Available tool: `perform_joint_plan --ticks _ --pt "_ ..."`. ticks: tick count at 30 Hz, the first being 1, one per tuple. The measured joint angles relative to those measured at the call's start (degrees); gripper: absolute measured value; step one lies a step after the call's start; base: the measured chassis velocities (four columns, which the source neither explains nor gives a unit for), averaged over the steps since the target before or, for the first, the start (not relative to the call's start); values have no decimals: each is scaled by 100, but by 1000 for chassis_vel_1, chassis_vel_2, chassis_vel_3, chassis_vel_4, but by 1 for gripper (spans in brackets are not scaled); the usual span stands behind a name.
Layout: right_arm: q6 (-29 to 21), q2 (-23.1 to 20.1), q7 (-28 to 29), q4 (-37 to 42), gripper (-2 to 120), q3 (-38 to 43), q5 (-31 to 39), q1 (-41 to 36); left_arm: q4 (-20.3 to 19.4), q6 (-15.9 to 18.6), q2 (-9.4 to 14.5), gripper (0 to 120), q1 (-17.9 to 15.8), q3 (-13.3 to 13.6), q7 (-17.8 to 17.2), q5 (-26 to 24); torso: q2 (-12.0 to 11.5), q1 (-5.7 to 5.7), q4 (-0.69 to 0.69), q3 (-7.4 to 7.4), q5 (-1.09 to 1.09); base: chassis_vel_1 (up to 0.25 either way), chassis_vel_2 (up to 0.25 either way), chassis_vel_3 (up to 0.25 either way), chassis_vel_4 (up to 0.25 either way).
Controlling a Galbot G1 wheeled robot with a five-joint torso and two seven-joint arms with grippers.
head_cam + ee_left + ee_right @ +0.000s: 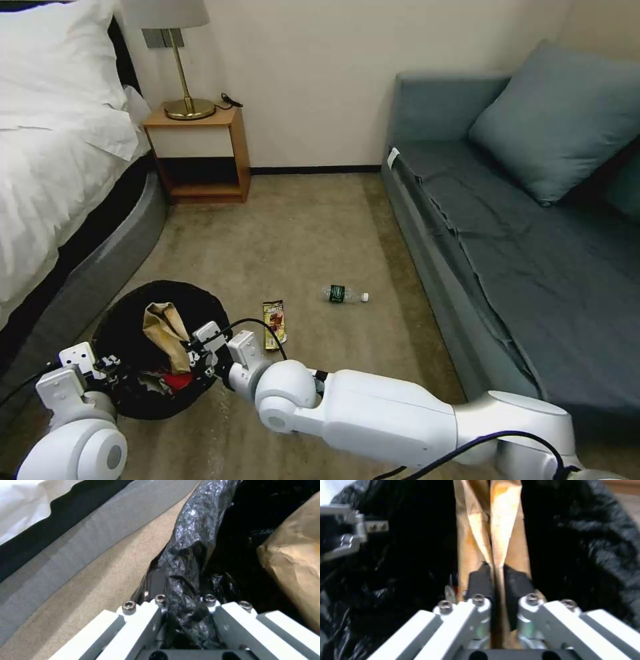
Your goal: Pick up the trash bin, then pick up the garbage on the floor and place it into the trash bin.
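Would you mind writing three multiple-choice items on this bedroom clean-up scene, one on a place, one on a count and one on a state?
1. Where does the small bottle lie?
A. on the sofa
B. on the carpet between bed and sofa
C. inside the bin

2. How many pieces of litter lie on the carpet outside the trash bin?
A. two
B. four
C. none

3. What is the right gripper doing?
A. hanging open above the carpet
B. shut on the bottle
C. shut on the tan paper over the bin

Answers:
1 B, the bottle lies on open carpet in front of the sofa.
2 A, the bottle and the brown-yellow wrapper lie there.
3 C, its dark fingertips pinch the paper, while the left gripper clamps the bin's bagged rim.
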Motion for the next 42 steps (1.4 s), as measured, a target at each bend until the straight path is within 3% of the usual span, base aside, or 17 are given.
perform_joint_plan --ticks 15,23,28,33,37,42 --pt "-100 -110 90 445 64 302 -10 5 117 -12 1 3 -30 -20 20 8 -1 0 0 0 0 0 0 0 0" --pt "-15 -548 -76 1067 96 1847 -356 -211 265 -74 65 3 -87 -246 28 10 -1 0 0 0 1 0 0 0 0" --pt "209 -1045 -540 1415 99 2749 -1116 -623 324 -99 94 3 -130 -371 33 -33 -1 0 -1 0 2 0 0 0 0" --pt "763 -1912 -1052 1903 100 3466 -2074 -1353 371 -102 90 3 -181 -483 46 -149 -1 0 -2 0 3 0 0 0 0" --pt "1257 -2241 -1228 2089 100 3792 -2622 -1968 396 -102 88 3 -207 -543 46 -202 -1 0 -2 0 3 0 0 0 0" --pt "1485 -2302 -1178 2156 100 3945 -2967 -2473 449 -102 82 3 -221 -583 44 -208 -1 0 -1 0 3 0 0 0 0"
